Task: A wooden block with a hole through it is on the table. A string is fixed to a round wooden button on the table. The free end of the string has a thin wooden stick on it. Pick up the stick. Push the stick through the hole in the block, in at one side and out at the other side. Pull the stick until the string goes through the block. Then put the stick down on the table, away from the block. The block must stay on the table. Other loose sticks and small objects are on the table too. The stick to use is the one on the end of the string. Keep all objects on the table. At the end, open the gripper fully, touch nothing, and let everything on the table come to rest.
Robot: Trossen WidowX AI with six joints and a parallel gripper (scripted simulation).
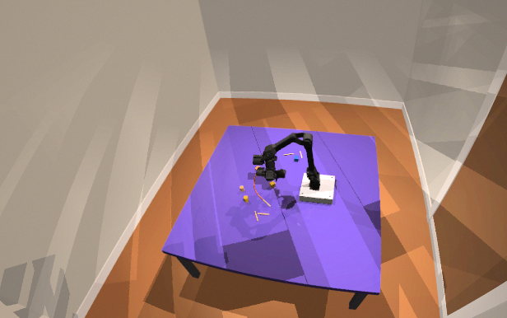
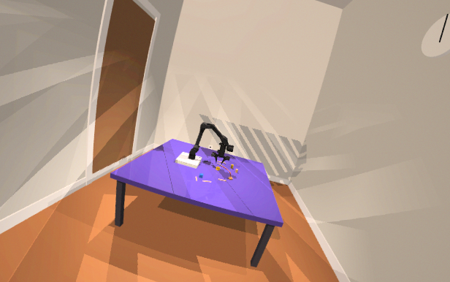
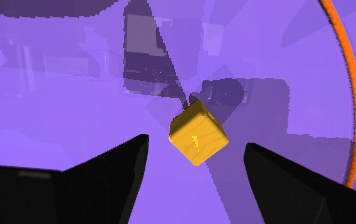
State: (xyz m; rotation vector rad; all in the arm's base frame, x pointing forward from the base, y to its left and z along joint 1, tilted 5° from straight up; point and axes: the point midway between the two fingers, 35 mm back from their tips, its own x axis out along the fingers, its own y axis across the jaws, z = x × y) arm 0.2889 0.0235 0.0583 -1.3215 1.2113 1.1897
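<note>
The yellow wooden block (image 1: 272, 184) (image 2: 218, 168) (image 3: 199, 136) rests on the table. Its hole is hard to make out; a dark patch shows on one side in the wrist view. My gripper (image 1: 271, 179) (image 2: 220, 163) (image 3: 196, 146) points down above the block, partly open and empty. In the wrist view the block shows between the fingertips, with a gap on both sides. The orange string (image 1: 254, 187) (image 3: 345, 45) curves over the table from the round button (image 1: 258, 167) (image 2: 230, 178). The stick (image 1: 267, 203) on its free end lies on the table.
A yellow cylinder (image 1: 245, 198) (image 2: 231, 166) and a tan one (image 1: 242, 188) (image 2: 237, 170) stand beyond the string. A blue cube (image 1: 296, 158) (image 2: 201, 175) lies near two loose sticks. Two more loose sticks, one of them here (image 1: 263, 213), lie near the string's stick.
</note>
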